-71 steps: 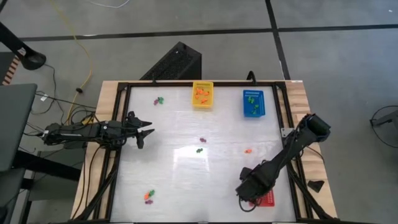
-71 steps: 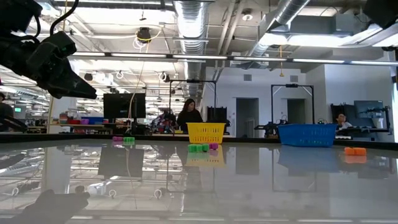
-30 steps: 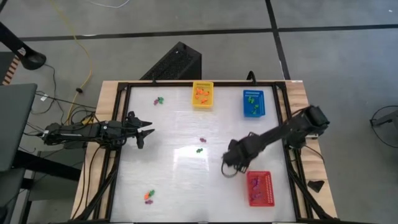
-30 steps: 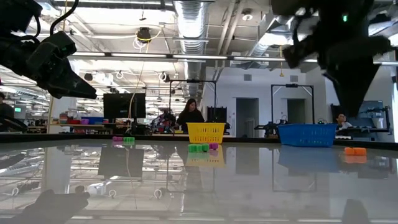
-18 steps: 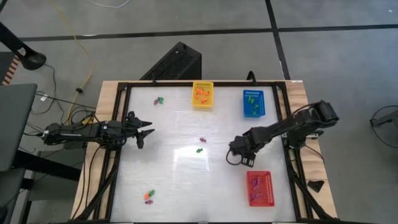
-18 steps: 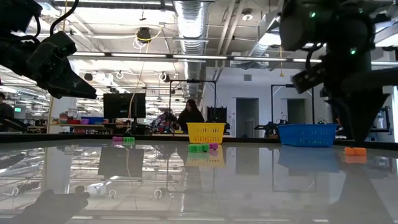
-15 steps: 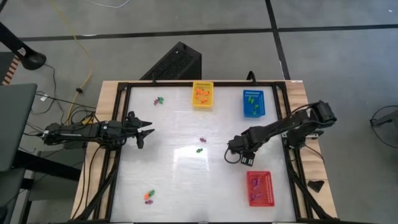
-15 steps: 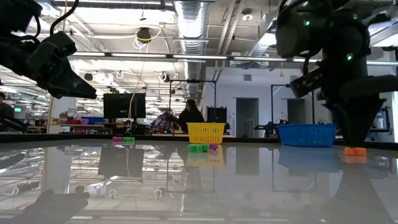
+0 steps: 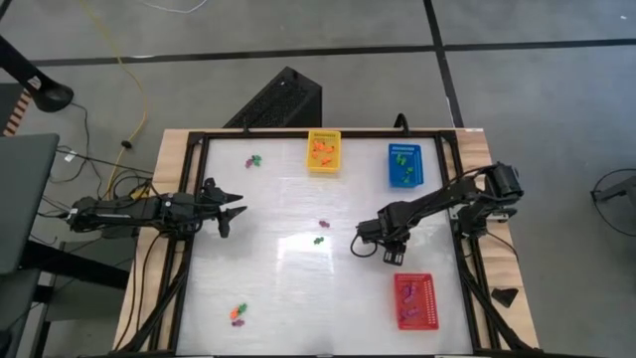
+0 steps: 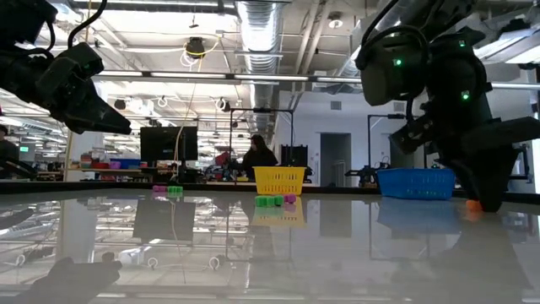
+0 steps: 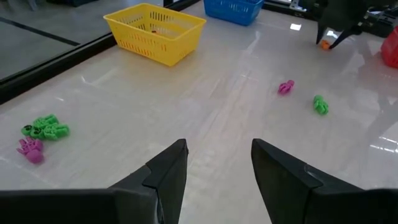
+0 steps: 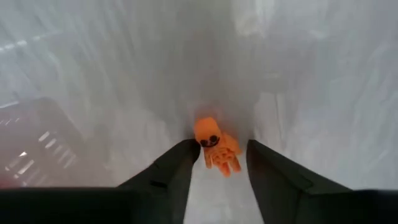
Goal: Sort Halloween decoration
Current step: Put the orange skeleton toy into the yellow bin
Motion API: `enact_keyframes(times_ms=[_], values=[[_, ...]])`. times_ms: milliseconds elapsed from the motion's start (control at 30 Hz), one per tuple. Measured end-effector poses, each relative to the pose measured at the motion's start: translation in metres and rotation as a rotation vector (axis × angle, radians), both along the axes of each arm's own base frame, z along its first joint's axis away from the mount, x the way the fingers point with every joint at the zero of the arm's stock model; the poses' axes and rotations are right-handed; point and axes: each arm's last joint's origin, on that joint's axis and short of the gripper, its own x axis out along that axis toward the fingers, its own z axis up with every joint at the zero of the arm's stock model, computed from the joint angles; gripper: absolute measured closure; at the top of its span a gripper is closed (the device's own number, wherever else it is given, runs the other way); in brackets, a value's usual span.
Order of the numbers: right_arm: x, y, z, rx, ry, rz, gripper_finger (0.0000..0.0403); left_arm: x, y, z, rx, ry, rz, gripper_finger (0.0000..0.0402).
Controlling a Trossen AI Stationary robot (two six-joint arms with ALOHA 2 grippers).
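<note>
An orange trinket [image 12: 216, 149] lies flat on the white table, right of centre. My right gripper [image 12: 217, 163] points straight down over it, open, with one finger on each side. The low view shows the trinket [image 10: 472, 204] beside the fingertips, at table level. In the high view the right gripper [image 9: 391, 249] hides it. My left gripper [image 9: 231, 207] hovers open and empty at the table's left edge. A purple trinket [image 9: 323, 225] and a green trinket [image 9: 318, 240] lie mid-table. My right gripper's fingers [image 12: 180, 163] come from above and stand on either side of the orange trinket, which lies on the table. Whether either finger touches it, I cannot tell.
A yellow basket [image 9: 323, 151] and a blue basket [image 9: 403, 164] stand at the far edge. A red basket [image 9: 414, 300] stands near the right gripper, toward the near edge. More trinkets lie at the far left [image 9: 254, 159] and the near left [image 9: 238, 313].
My right gripper has come down over the orange trinket and shifted toward the table's far edge. Its wrist has rolled, and its fingers now straddle the trinket at table level. The trinket has stayed where it was.
</note>
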Motion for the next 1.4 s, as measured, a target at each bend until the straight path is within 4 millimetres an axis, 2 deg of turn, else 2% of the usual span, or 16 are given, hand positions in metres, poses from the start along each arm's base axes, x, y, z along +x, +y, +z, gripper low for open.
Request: enact_keyframes(times_ms=[267, 433, 500, 667, 833, 933, 1000, 1200, 1267, 1400], values=[[0.001, -0.005, 0.011, -0.038, -0.061, 0.012, 0.0335, 0.000, 0.000, 0.000, 0.000, 0.000, 0.000, 0.0233], [0.009, -0.010, 0.027, -0.068, -0.202, -0.009, 0.0365, 0.000, 0.000, 0.000, 0.000, 0.000, 0.000, 0.0233], [0.017, -0.011, 0.031, -0.071, -0.282, -0.013, 0.0369, 0.000, 0.000, 0.000, 0.000, 0.000, 0.000, 0.0233], [0.051, -0.026, 0.051, -0.140, -0.607, 0.003, 0.0382, 0.000, 0.000, 0.000, 0.000, 0.000, 0.000, 0.0233], [0.078, -0.062, 0.077, -0.230, -0.925, -0.094, 0.0380, 0.000, 0.000, 0.000, 0.000, 0.000, 0.000, 0.0233], [0.081, -0.081, 0.084, -0.238, -0.992, -0.200, 0.0376, 0.000, 0.000, 0.000, 0.000, 0.000, 0.000, 0.0233], [0.080, -0.086, 0.083, -0.220, -0.987, -0.239, 0.0367, 0.000, 0.000, 0.000, 0.000, 0.000, 0.000, 0.0233], [0.078, -0.078, 0.065, -0.174, -0.918, -0.355, 0.0313, 0.000, 0.000, 0.000, 0.000, 0.000, 0.000, 0.0233], [0.081, -0.072, 0.057, -0.238, -0.925, -0.436, 0.0291, 0.000, 0.000, 0.000, 0.000, 0.000, -0.001, 0.0233], [0.087, -0.047, 0.029, -0.449, -0.933, -0.594, 0.0248, 0.000, 0.000, 0.000, 0.000, 0.000, -0.001, 0.0233]])
